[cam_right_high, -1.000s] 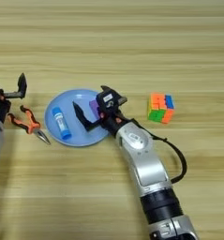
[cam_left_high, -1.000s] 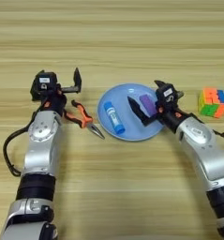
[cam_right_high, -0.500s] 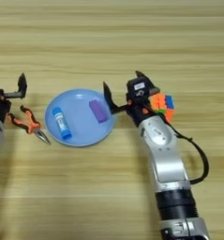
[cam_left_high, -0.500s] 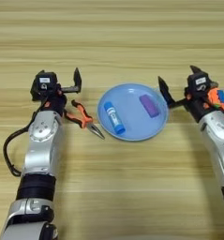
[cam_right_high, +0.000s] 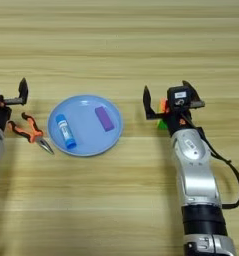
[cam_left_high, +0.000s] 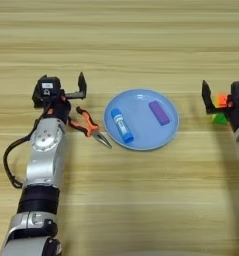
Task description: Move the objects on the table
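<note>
Where the left eye view looks down on the wooden surface (cam_left_high: 141,40), it counts one round light-blue plate (cam_left_high: 141,102), one blue glue stick (cam_left_high: 122,125) and one purple block (cam_left_high: 159,112) both lying in that plate, the stick toward its left side and the block toward its far right, and one pair of orange-and-black-handled pliers (cam_left_high: 90,127) just left of the plate with the nose pointing near-right. One left end effector (cam_left_high: 61,92) hangs just beyond the plier handles, its two black fingers spread apart and holding nothing; only its right finger shows clearly, the other being mostly hidden by the black housing. At the right edge the right end effector (cam_left_high: 226,95) is cut off by the frame, one finger visible to the left of the puzzle cube (cam_left_high: 220,107), of which only orange and green faces peep out. From the right eye view the same single plate (cam_right_high: 85,145), glue stick (cam_right_high: 65,131), block (cam_right_high: 104,118) and pliers (cam_right_high: 30,133) appear, and the left end effector (cam_right_high: 11,97) is now the one cropped at the left edge. Here the right end effector (cam_right_high: 168,97) shows whole, fingers wide apart on either side of its housing and clamped on nothing, with the one cube (cam_right_high: 162,112) lying mostly hidden just under and behind it, well right of the plate; whether a finger touches the cube cannot be told.
</note>
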Motion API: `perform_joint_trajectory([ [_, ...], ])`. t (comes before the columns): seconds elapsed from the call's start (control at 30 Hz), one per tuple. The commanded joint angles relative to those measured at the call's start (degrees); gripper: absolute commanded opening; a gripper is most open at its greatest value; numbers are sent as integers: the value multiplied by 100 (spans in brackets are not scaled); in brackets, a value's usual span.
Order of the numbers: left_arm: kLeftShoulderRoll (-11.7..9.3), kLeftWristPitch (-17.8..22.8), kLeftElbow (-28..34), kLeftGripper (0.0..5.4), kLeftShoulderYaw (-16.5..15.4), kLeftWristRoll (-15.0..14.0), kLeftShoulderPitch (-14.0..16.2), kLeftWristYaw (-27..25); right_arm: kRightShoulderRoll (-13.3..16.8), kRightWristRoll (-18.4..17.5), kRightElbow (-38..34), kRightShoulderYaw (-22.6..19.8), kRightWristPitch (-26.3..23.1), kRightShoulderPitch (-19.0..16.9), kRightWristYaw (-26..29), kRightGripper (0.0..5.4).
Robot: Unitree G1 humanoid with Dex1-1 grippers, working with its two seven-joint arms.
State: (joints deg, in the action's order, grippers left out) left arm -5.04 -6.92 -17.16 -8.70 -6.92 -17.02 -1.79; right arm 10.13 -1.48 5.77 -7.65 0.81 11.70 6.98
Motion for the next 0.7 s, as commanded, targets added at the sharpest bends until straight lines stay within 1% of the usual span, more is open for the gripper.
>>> perform_joint_trajectory([
  [0.03, 44, 51, 58, 540, 22, 28, 22, 43, 98, -96, 335, -209, 79, -46, -67, 537],
  [0.2, 40, 51, 72, 540, 21, 28, 26, 48, 157, -154, 820, -329, 193, 61, -86, 537],
  [0.33, 36, 44, 69, 540, 19, 24, 30, 43, 160, -267, 1228, -417, 235, 179, -17, 537],
  [0.47, 34, 48, 70, 540, 17, 23, 27, 43, 142, -366, 1488, -386, 280, 260, 129, 537],
  [0.57, 31, 42, 62, 540, 12, 20, 26, 42, 133, -374, 1580, -351, 323, 290, 179, 537],
  [0.7, 27, 45, 59, 540, 9, 15, 22, 38, 93, -458, 1801, -314, 274, 362, 320, 537],
])
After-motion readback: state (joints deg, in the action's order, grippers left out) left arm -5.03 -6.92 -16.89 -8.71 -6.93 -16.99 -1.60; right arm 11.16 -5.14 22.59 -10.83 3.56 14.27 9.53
